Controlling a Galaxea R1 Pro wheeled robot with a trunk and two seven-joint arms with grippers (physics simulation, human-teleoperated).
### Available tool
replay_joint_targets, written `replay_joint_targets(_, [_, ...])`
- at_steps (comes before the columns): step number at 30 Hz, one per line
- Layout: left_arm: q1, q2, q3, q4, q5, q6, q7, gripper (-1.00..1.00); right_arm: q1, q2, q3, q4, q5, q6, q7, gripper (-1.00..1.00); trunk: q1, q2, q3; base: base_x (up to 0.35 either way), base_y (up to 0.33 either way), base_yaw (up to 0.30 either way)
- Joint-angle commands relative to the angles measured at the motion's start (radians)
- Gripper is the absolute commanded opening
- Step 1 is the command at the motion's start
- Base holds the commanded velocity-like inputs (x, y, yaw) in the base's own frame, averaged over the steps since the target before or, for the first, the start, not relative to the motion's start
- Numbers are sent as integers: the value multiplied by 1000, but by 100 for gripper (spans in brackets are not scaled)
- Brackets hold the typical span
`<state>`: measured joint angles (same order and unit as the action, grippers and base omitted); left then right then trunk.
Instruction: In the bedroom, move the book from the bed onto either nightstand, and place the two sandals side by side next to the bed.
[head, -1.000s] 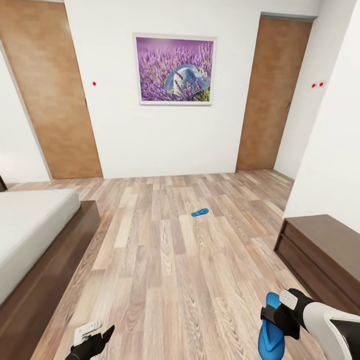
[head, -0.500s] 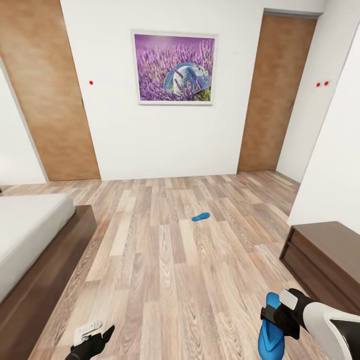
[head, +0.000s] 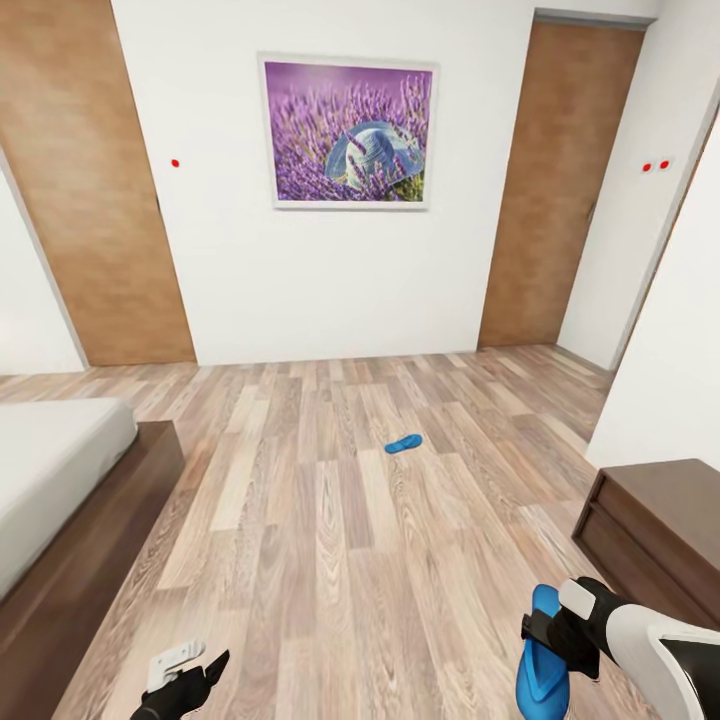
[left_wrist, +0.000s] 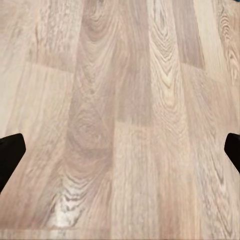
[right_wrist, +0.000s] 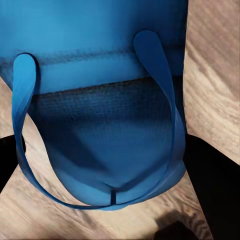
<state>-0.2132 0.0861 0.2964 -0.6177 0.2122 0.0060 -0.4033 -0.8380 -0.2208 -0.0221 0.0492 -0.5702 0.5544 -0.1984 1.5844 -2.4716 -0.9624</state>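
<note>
One bright blue sandal (head: 541, 658) hangs in my right gripper (head: 540, 636) at the lower right of the head view; the jaws are shut on it. Its sole and thin straps (right_wrist: 107, 115) show close up in the right wrist view. The other blue sandal (head: 403, 444) lies on the wooden floor in mid-room, well ahead of me. The bed (head: 55, 470) with its light-grey mattress and dark frame sits at the left edge. My left gripper (head: 190, 672) hangs low at the bottom left, open over bare floor, with its fingertips (left_wrist: 10, 152) far apart in the left wrist view. The book and nightstand are out of view.
A long low dark wooden cabinet (head: 660, 530) stands against the right wall. Two wooden doors (head: 90, 200) (head: 565, 190) flank a lavender picture (head: 348, 132) on the far white wall. Wide wooden floor lies between bed and cabinet.
The whole view has shifted: the far wall, floor sandal and cabinet look nearer and the bed slides left, so the camera has moved forward. Both arms hold their poses.
</note>
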Motion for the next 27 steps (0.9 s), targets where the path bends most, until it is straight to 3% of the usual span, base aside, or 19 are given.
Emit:
replay_joint_targets(1, [-1,0,2,1,6,1,-6,100,-1,0,-1,0,-8,0,-8,-100,0,0,-1,248,0,0])
replay_joint_targets(9, [-1,0,3,1,6,0,-6,100,-1,0,1,-2,-8,-1,-14,-100,0,0,-1,248,0,38])
replay_joint_targets(27, [-1,0,3,1,6,0,-6,100,-1,0,1,-2,-8,0,-15,-100,0,0,-7,249,0,176])
